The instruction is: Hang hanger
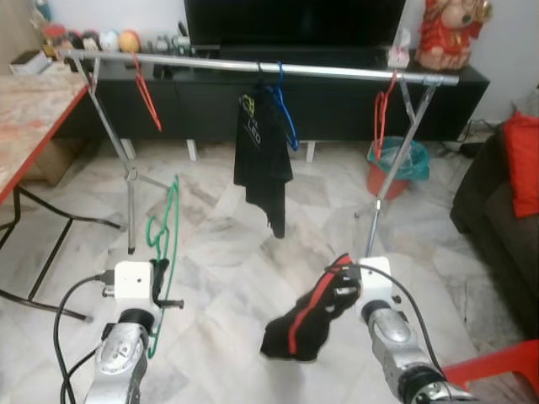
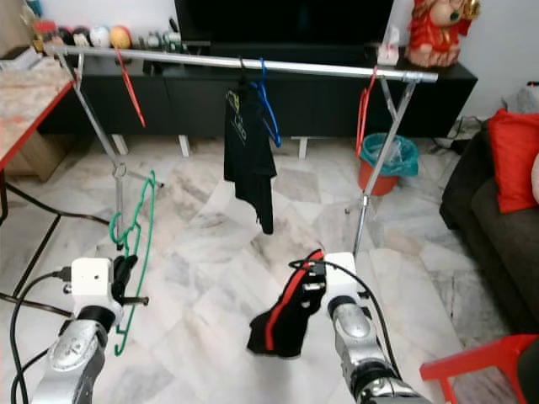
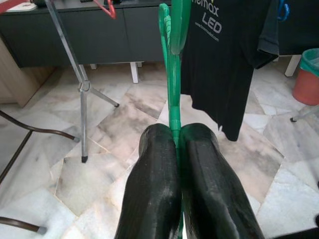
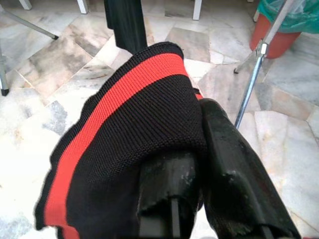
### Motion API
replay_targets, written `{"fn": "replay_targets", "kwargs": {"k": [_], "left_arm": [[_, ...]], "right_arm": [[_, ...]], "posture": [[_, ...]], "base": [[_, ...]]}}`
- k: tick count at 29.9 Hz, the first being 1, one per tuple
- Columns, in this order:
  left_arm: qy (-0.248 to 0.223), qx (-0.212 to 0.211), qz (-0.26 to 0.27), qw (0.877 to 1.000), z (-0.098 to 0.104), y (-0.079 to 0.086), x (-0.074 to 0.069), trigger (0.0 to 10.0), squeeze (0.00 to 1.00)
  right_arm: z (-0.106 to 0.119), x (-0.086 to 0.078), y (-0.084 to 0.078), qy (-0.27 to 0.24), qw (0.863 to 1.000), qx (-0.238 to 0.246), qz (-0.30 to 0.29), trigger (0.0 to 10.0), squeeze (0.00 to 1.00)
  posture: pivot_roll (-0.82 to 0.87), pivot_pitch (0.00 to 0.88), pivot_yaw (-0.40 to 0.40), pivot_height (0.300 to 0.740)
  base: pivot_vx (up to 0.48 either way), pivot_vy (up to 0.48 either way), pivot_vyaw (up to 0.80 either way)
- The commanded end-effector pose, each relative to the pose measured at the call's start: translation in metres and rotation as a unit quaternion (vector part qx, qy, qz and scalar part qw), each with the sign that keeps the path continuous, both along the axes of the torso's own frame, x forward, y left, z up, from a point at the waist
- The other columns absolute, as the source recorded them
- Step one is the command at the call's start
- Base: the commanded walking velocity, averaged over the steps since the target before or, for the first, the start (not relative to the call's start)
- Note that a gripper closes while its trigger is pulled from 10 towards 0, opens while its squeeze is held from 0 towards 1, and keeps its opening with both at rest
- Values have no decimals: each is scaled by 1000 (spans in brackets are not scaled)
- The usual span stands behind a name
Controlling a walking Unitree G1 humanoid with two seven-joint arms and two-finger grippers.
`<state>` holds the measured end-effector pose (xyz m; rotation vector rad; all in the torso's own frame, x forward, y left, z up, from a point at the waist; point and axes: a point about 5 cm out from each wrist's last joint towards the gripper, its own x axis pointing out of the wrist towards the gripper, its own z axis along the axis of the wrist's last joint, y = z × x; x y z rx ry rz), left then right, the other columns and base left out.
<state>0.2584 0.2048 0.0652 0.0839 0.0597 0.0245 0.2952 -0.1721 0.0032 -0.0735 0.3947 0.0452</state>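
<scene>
A green hanger (image 1: 165, 225) stands upright in my left gripper (image 1: 160, 282), whose fingers (image 3: 154, 184) are shut on its lower part. My right gripper (image 1: 341, 290) is shut on a black garment with a red stripe (image 1: 303, 324), which droops below it. Ahead runs a silver clothes rail (image 1: 253, 66) at about chest height. On the rail hang a red hanger (image 1: 147, 93) at the left, a blue hanger (image 1: 286, 114) with a black T-shirt (image 1: 264, 160) beside it in the middle, and another red hanger (image 1: 381, 109) at the right.
A red-edged table (image 1: 29, 126) stands at the left, a dark sofa with a red cushion (image 1: 522, 164) at the right. A black TV cabinet (image 1: 337, 93) runs behind the rail, with an orange bin (image 1: 392, 168) near the rail's right leg. A red chair corner (image 1: 493, 366) is near my right arm.
</scene>
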Motion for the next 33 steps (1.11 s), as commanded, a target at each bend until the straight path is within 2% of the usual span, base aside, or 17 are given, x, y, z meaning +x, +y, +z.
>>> {"fn": "replay_targets", "kwargs": {"k": [1,6,13,14,17,18,20,23,26,28,30,33], "left_arm": [[11,10,-2,1000,-2,1,1,10000,0],[13,6,-3,1000,-4,-1,3,10000,0],[20,6,-65,998,-4,-17,4,10000,0],[17,4,-83,996,-2,-22,4,10000,0],[-10,-61,-136,989,18,-38,12,10000,0],[-16,-68,-141,988,22,-39,14,10000,0],[-25,-53,-140,988,28,-38,20,10000,0],[-26,-45,-135,990,28,-36,21,10000,0],[2,-25,-114,993,14,-29,19,10000,0],[54,-14,-76,996,-11,-14,11,10000,0],[88,2,-62,994,-27,-5,1,10000,0],[89,-2,-55,994,-29,-1,-5,10000,0]], "right_arm": [[5,4,0,-14,1000,6,-7,10000,0],[4,3,-1,-9,1000,5,-9,10000,0],[3,3,-4,-7,1000,4,-13,10000,0],[3,3,-4,-7,1000,4,-14,10000,0],[5,5,-3,-9,1000,7,-15,10000,0],[5,5,-2,-9,1000,8,-15,10000,0],[6,6,-1,-11,1000,10,-15,10000,0],[7,7,0,-12,1000,10,-14,10000,0],[6,6,0,-12,1000,10,-15,10000,0],[4,4,-1,-10,1000,10,-17,10000,0],[3,3,-1,-10,1000,10,-18,10000,0],[3,3,-2,-10,1000,10,-18,10000,0]], "posture": [[20,0,-2,740],[22,0,-5,740],[24,0,-9,740],[26,0,-11,740],[32,0,-14,740],[32,0,-14,740],[31,0,-11,740],[26,0,-8,740],[31,0,-7,740],[35,0,-5,740],[28,0,-3,740],[35,0,-6,740]], "base": [[0,-349,0],[0,-70,0],[0,0,0],[0,0,0],[0,0,0],[0,0,0],[0,0,0],[0,0,0],[0,0,0],[0,0,0],[0,0,0],[0,0,0]]}}
